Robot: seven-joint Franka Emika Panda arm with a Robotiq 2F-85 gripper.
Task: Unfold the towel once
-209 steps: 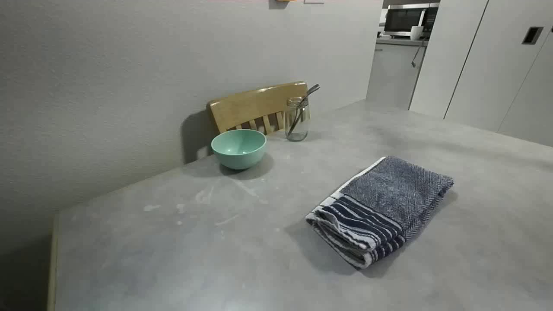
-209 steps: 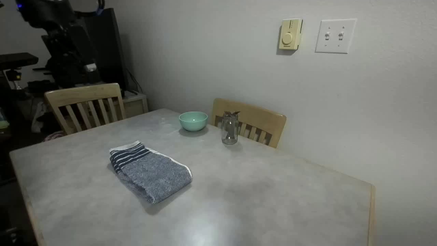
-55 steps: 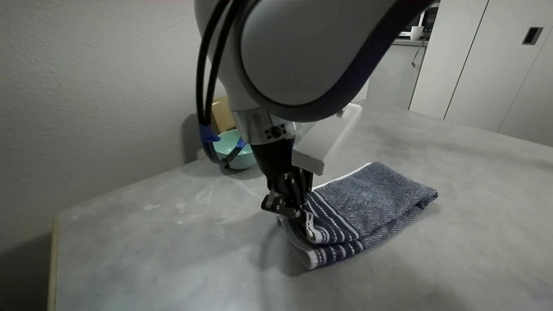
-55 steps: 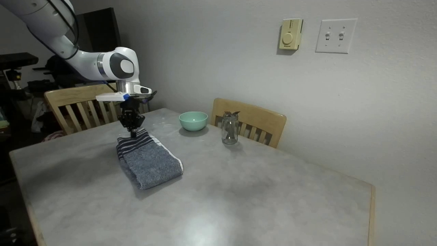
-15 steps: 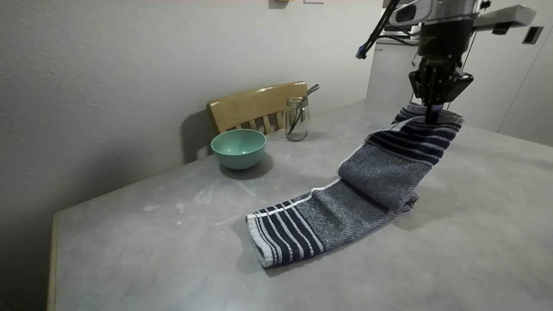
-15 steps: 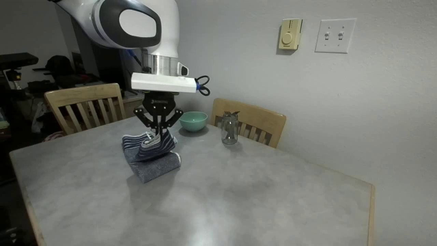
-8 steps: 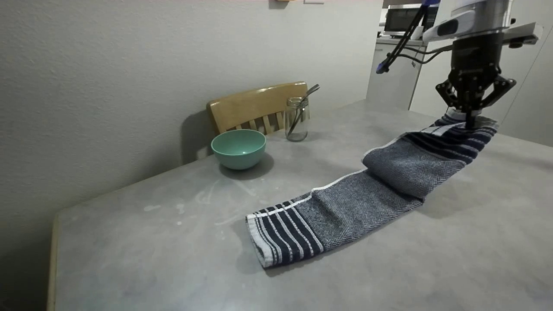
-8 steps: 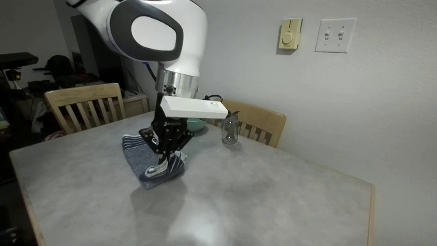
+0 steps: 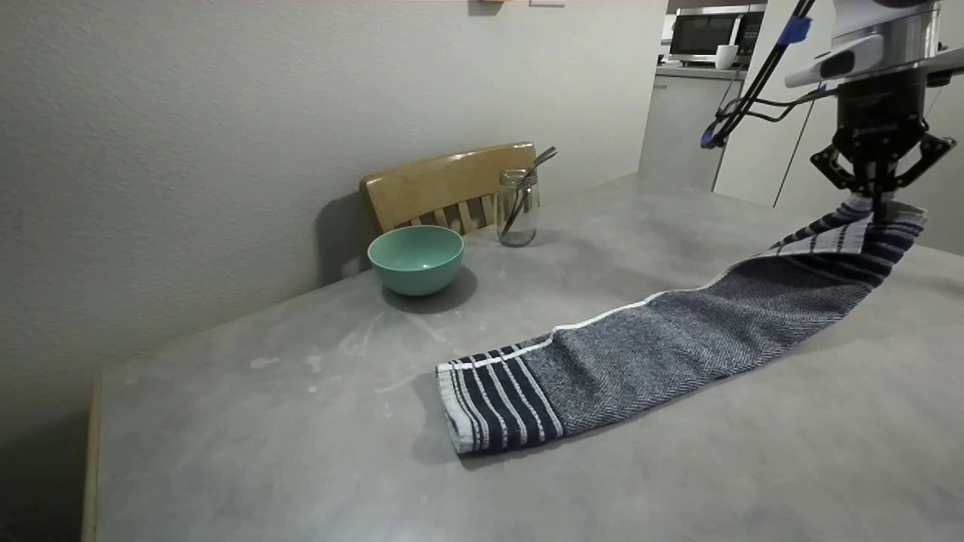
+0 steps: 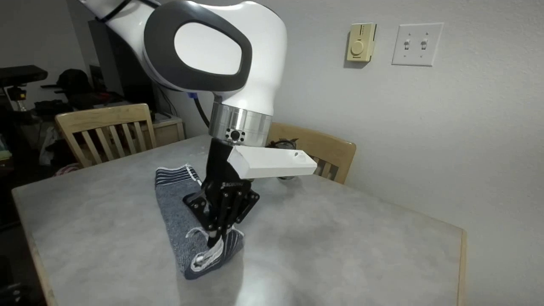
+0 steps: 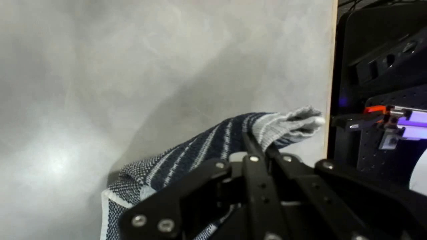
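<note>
At the lifted end of the towel (image 9: 670,346): gripper (image 9: 877,207) clamped on the striped cloth, its black body lettered ROBOTIQ.
Towel: narrow, running along the grey table (image 9: 263,459), other striped end lying flat.
Table edge (image 11: 329,83): wooden trim just past the gripped tip, wrist view.
Open room: tabletop on both long sides.
Bowl (image 9: 416,263) and jar (image 9: 530,220): well apart from towel, near a chair (image 9: 444,177).
Thermostat (image 10: 361,44): on the wall (image 10: 480,140), markings too small to read.

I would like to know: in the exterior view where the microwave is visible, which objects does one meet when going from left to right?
The teal bowl, the glass jar, the microwave, then the tool.
</note>
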